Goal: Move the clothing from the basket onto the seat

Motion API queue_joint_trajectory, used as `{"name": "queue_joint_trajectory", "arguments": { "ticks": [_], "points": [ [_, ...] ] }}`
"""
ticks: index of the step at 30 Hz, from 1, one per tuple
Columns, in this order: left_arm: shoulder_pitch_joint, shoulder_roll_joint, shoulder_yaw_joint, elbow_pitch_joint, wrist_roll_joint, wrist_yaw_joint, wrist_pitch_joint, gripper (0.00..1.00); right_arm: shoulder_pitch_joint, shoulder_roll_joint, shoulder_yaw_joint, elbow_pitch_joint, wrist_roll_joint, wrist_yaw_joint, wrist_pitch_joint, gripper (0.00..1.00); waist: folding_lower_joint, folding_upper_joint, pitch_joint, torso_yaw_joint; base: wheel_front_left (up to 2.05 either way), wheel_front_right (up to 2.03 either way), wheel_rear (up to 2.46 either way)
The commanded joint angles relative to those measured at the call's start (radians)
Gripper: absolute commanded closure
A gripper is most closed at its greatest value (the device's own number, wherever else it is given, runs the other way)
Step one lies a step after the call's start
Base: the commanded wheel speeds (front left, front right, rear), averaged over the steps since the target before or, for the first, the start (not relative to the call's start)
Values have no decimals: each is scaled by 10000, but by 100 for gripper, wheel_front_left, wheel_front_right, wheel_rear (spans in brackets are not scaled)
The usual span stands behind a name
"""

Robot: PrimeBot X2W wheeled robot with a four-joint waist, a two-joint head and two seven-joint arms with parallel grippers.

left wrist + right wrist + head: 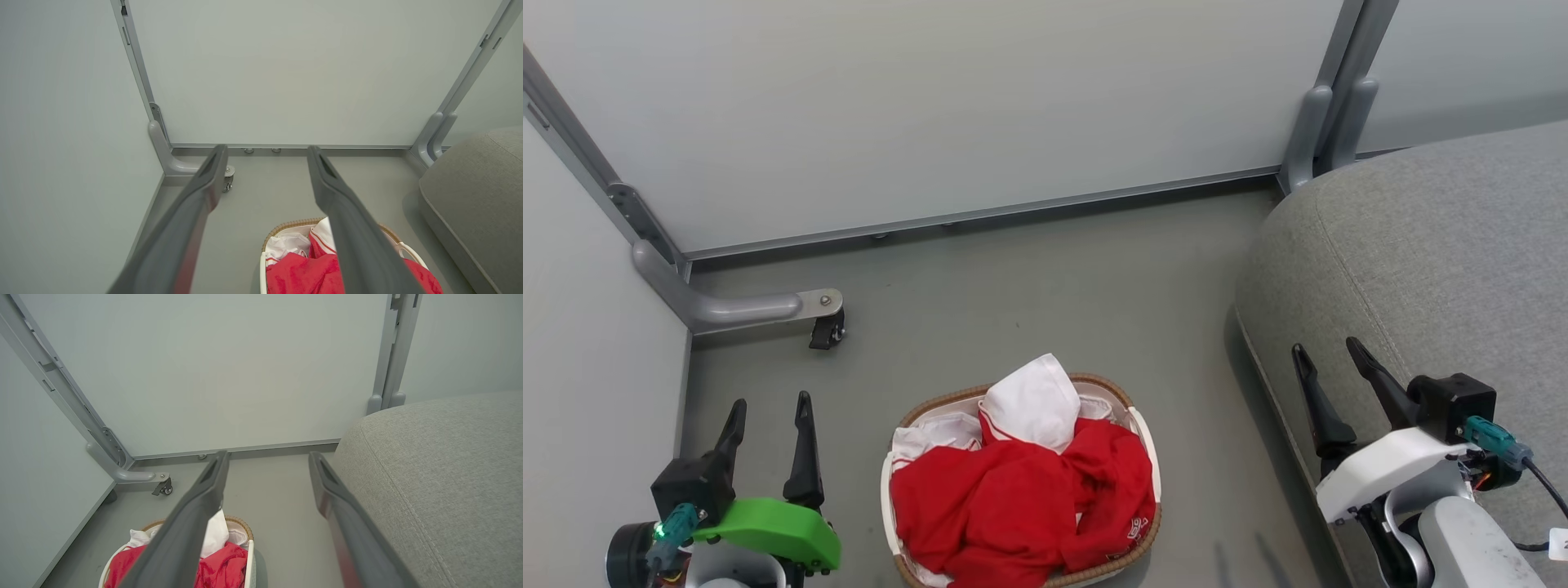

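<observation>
No text could be read with any certainty; the red clothing (pixel 1013 506) heaped in the basket (pixel 1104 384) bore a small white print on the red fabric at its near right fold, too small to make out; a white tag (pixel 1559 543) on the cable (pixel 1545 483) at the near right carried a dark mark, cut off and illegible.

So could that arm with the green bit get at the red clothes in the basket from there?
Probably yes. The left gripper is open and empty beside the basket, with bare floor between them. The clothing lies heaped at the top, uncovered. The arm would likely need to swing right and dip.
</observation>
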Motion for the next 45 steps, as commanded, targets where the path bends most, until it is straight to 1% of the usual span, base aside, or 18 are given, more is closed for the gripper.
{"name": "queue_joint_trajectory", "arguments": {
  "ticks": [1, 7, 14, 24, 29, 36, 45],
  "points": [
    [-241, 32, -16, -80, 285, -37, -103, 0, -171, -82, 21, -3, -276, 3, -111, 0, 0, 0, 27, 3, 0, 0, 0],
    [-295, 4, 2, -102, 784, -55, -214, 0, -276, -76, 55, -30, -754, 2, -222, 0, 0, 0, 191, -29, 0, 0, 0],
    [-542, -91, 1, 7, 1267, -117, -353, 0, -553, -28, 91, -166, -1349, 2, -361, 0, 0, 0, 730, -191, 0, 0, 0],
    [-1239, -205, -184, 316, 1958, -262, -538, 0, -1094, 64, 148, -524, -2078, 1, -547, 0, 0, 0, 1993, -621, 0, 0, 0],
    [-1751, -205, -428, 744, 2272, -316, -626, 0, -1404, 181, 252, -736, -2435, 1, -637, 0, 0, 0, 2813, -903, 0, 0, 0],
    [-2521, -44, -612, 1211, 2226, -364, -609, 0, -1898, 426, 332, -1152, -2544, -1, -622, 0, 0, 0, 3928, -1276, 0, 0, 0],
    [-3470, 409, -1070, 1751, 2158, -389, -609, 0, -2650, 757, 552, -1637, -2584, -1, -621, 0, 0, 0, 5340, -1771, 0, 0, 0]
  ]
}}
